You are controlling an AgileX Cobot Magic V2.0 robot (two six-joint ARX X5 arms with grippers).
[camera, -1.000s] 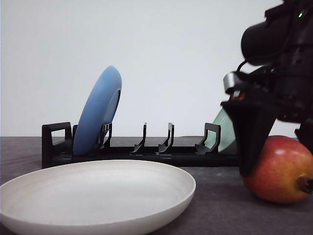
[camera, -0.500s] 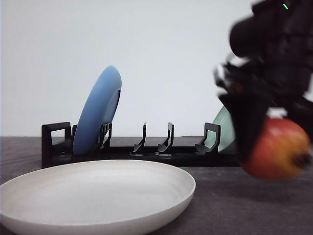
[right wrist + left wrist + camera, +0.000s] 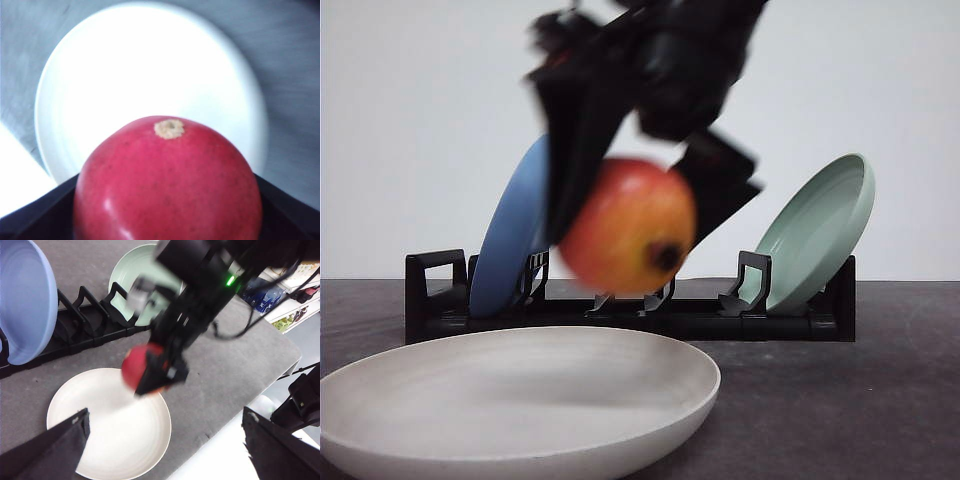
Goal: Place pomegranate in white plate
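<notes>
My right gripper [image 3: 635,210] is shut on the pomegranate [image 3: 628,228], a red-to-orange fruit with a dark calyx nub, and holds it in the air, blurred by motion. The fruit hangs above the back of the white plate [image 3: 520,400], which lies flat near the table's front. From the left wrist view the pomegranate [image 3: 142,371] sits over the far rim of the white plate [image 3: 110,440]. The right wrist view has the pomegranate [image 3: 167,185] between the dark fingers [image 3: 40,215], with the white plate [image 3: 150,65] below. My left gripper [image 3: 165,455] hovers open and high above the plate's near side.
A black dish rack [image 3: 620,315] stands behind the white plate. A blue plate [image 3: 515,235] leans in its left end and a pale green plate [image 3: 820,230] in its right end. The table edge [image 3: 280,375] runs close in front of the white plate.
My right gripper has lifted the pomegranate off the table at the right and swung it up and left to above the white plate. The green plate has come into view behind it.
</notes>
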